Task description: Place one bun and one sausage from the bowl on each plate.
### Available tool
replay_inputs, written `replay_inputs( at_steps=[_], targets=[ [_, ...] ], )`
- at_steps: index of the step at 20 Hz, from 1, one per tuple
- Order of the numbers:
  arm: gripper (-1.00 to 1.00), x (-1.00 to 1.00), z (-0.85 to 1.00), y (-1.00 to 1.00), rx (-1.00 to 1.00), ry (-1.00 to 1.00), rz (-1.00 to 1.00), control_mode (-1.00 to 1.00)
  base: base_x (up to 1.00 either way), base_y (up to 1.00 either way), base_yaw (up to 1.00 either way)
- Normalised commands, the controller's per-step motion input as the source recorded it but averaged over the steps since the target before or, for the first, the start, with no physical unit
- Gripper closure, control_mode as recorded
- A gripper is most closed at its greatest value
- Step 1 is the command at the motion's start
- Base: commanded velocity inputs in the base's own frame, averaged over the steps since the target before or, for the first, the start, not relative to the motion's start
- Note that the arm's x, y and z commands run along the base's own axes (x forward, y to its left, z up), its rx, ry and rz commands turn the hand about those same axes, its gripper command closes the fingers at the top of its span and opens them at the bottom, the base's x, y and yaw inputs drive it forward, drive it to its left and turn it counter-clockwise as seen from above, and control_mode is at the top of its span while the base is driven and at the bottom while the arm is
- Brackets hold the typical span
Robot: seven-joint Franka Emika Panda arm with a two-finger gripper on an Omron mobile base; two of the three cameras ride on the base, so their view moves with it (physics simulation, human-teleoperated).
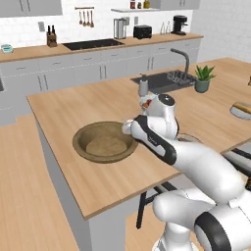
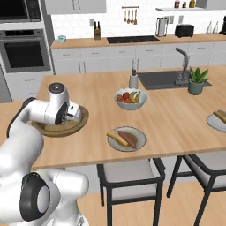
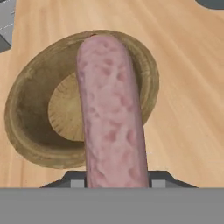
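Inspector: Left to right?

Clerk: Wooden bowl [image 2: 62, 126] leftmost, bare inside; the gripper [image 3: 114, 177] over it, clamped on a sausage [image 3: 111, 109], long axis running straight out from the jaws. Near plate [image 2: 127, 138] bears both; far-right plate [image 2: 215, 124] well apart.

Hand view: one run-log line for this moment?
gripper: shut on sausage | position: above wooden bowl | near plate: bun and sausage on it | far plate: holds food, unclear

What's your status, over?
Gripper shut on sausage, above the wooden bowl. Near plate has bun and sausage. No obstruction seen.
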Motion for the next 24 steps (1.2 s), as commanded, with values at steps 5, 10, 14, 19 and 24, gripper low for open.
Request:
replay_inputs(
  at_steps=[5, 10, 14, 19, 24],
  targets=[
    [1.00, 0.00, 0.00, 0.00, 0.00, 0.00, 0.00, 1.00, -0.83, -0.85, -0.35],
    [1.00, 0.00, 0.00, 0.00, 0.00, 0.00, 0.00, 1.00, 0.08, -1.00, -0.24],
    [1.00, 0.00, 0.00, 0.00, 0.00, 0.00, 0.00, 1.00, 0.71, -1.00, -0.06],
    [1.00, 0.00, 0.00, 0.00, 0.00, 0.00, 0.00, 1.00, 0.84, -1.00, 0.00],
    [1.00, 0.00, 0.00, 0.00, 0.00, 0.00, 0.00, 1.00, 0.79, -1.00, 0.00]
  ],
)
